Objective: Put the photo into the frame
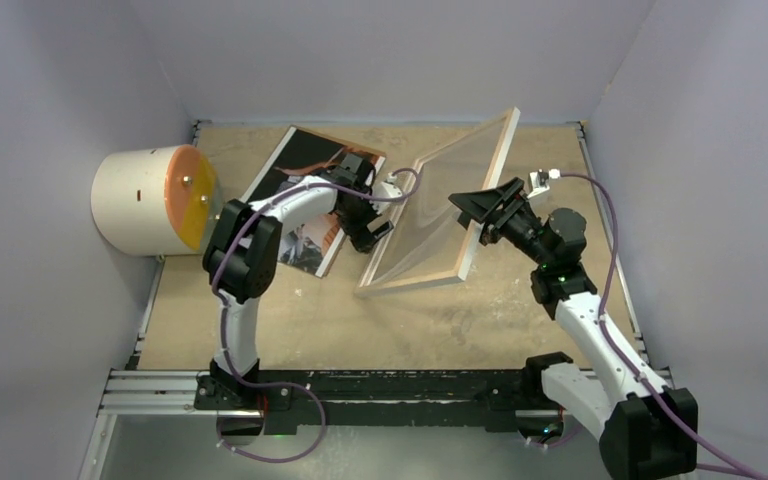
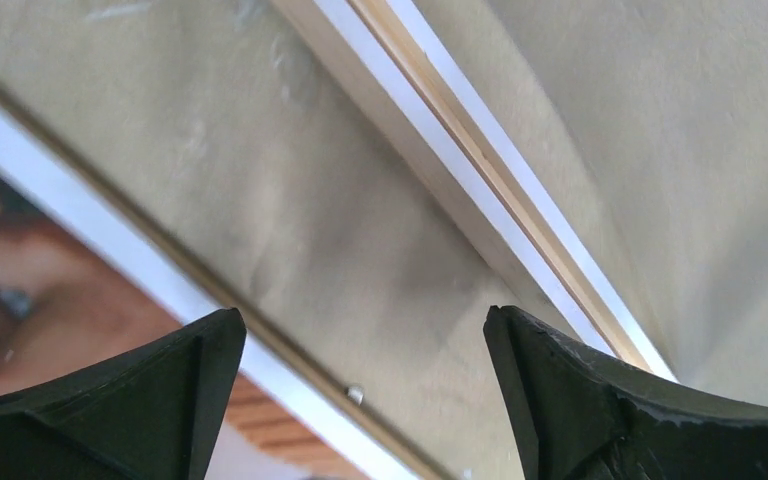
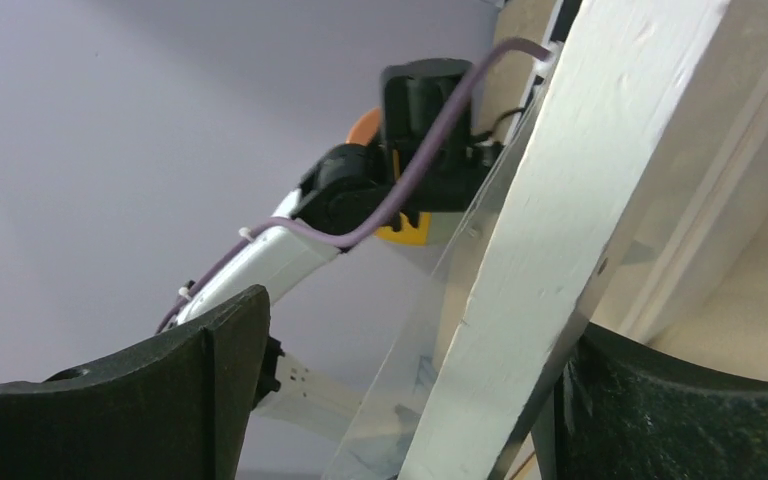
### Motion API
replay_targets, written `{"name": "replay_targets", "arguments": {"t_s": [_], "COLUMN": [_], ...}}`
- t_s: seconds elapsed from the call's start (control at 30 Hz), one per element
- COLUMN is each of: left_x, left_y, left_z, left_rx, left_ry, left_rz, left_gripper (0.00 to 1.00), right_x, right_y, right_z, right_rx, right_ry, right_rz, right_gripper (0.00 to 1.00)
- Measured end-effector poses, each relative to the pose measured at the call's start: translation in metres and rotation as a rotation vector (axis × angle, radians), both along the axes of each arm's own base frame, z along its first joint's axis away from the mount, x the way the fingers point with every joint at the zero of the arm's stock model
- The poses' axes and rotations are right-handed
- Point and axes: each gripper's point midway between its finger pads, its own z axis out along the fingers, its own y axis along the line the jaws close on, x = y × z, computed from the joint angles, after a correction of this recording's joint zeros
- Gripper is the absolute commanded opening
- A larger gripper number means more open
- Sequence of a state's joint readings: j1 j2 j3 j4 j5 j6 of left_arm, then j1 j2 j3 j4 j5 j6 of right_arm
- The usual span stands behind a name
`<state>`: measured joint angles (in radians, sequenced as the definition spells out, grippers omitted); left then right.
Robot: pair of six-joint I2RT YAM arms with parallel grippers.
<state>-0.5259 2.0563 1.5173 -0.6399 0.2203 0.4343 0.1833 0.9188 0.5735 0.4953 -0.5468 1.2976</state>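
From the top camera I have the frame [image 1: 430, 225] in the middle of the picture. It is tipped up on edge, with its lower corner down on the table [image 1: 360, 330] and its far corner raised toward the upper right. The clear pane faces up and to the left, and I can see the table through it.

The right fingers [image 3: 160, 400] stand wide and straddle the frame's right-hand rail about halfway along it. On the right wrist camera the white rail [image 3: 530, 250] runs up between the 2 fingers. It lies hard against the finger at the lower right of that picture, and a clear gap separates it from the finger at the lower left. I can't tell from this whether that contact alone props the frame.

The left fingers [image 2: 150, 410] are spread wide too, with nothing between them. On the top camera they sit just beside the frame's lower left rail, over the right edge of the photo [image 1: 305, 155]. On the left wrist camera the rail [image 2: 460, 190] crosses from the top centre to the lower right, passing close to the right-hand finger. The photo's white border and reddish print [image 2: 60, 290] fill the lower left.

The photo lies flat on the table, picture side up, in the upper left of centre. The left arm [image 1: 290, 205] partly covers it. The photo is outside the frame and just beside it.

At the far left edge a cream cylinder [image 1: 145, 200] with an orange end lies on its side.
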Motion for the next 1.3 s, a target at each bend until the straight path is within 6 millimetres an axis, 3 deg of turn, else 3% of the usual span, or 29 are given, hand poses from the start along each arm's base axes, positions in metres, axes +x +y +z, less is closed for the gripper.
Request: {"name": "replay_targets", "arguments": {"t_s": [0.13,0.33,0.43,0.6,0.7,0.83,0.9,1.07,1.3], "left_x": [0.001,0.0,-0.014,-0.047,-0.076,-0.131,-0.146,-0.152,-0.164], "left_y": [0.014,0.002,-0.001,-0.008,-0.025,-0.058,-0.066,-0.065,-0.078], "left_z": [0.036,0.141,0.171,0.189,0.201,0.214,0.218,0.226,0.235], "left_rx": [-0.003,-0.144,-0.2,-0.259,-0.287,-0.321,-0.34,-0.347,-0.363], "left_ry": [-0.013,-0.16,-0.178,-0.139,-0.14,-0.132,-0.118,-0.104,-0.116], "left_rz": [0.008,-0.055,-0.104,-0.203,-0.296,-0.464,-0.508,-0.517,-0.554], "left_gripper": [1.0,1.0,1.0,1.0,1.0,1.0,1.0,1.0,1.0], "right_x": [0.003,0.006,0.006,0.007,0.007,0.006,0.006,0.008,0.009], "right_y": [0.002,0.004,0.005,0.007,0.01,0.015,0.015,0.015,0.016], "right_z": [-0.012,-0.02,-0.02,-0.018,-0.018,-0.022,-0.025,-0.026,-0.027], "right_rx": [-0.008,-0.003,0.01,0.028,0.039,0.053,0.058,0.067,0.079], "right_ry": [0.043,0.086,0.088,0.087,0.09,0.106,0.118,0.132,0.146], "right_rz": [0.013,0.022,0.023,0.027,0.034,0.043,0.037,0.031,0.027], "right_gripper": [0.87,0.84,0.83,0.8,0.77,0.74,0.71,0.65,0.62]}}
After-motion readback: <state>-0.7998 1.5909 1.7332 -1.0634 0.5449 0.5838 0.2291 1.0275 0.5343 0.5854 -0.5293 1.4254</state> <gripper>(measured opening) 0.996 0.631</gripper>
